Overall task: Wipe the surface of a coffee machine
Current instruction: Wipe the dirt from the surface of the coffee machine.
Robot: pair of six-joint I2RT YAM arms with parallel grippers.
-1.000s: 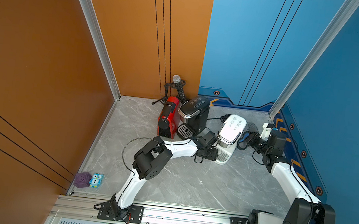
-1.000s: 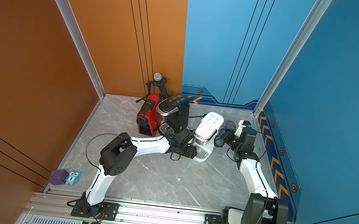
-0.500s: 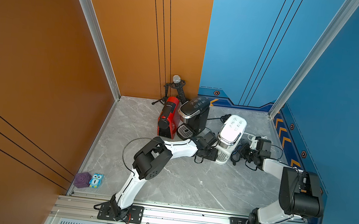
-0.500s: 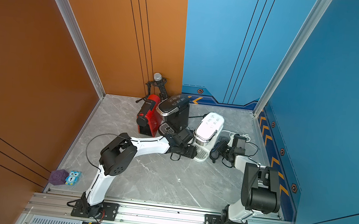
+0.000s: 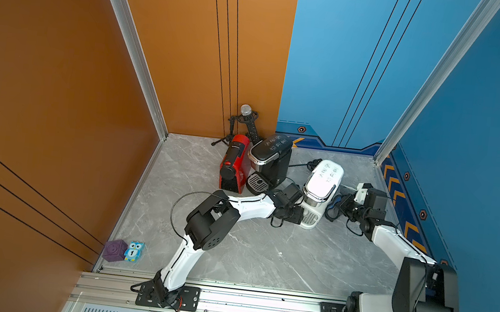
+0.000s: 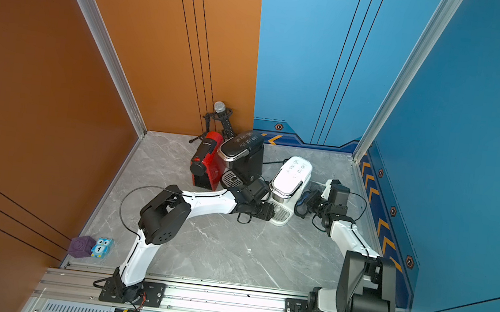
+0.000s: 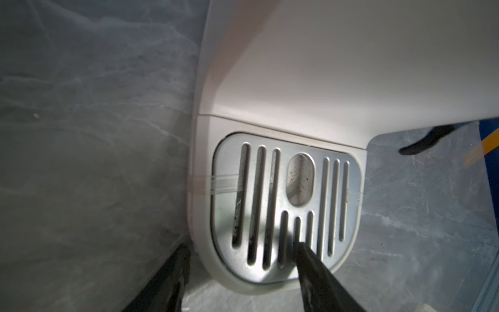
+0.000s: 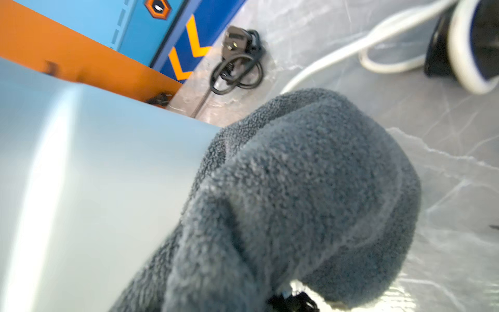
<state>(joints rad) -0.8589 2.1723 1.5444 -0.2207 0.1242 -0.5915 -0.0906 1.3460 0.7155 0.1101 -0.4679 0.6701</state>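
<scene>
Coffee machine [image 5: 322, 182] side: press cloth [image 8: 310, 189] flat, clamped tight in right gripper [image 5: 343, 203]. Left gripper [image 7: 241, 247] spread over drip tray [image 7: 286, 205], gripping nothing; brace base.

Both top views look steeply down from high above my base rail [image 5: 257, 301], facing the far wall, far enough back to hold the whole floor [image 5: 263, 254]; they share nearly everything. My left wrist camera hangs very close to the white coffee machine [image 7: 324, 67], over its drip tray [image 7: 286, 205], looking out along my fingers [image 7: 318, 278]. My right wrist camera, just as close, peers past the grey cloth [image 8: 310, 189] at that same machine's side.
</scene>
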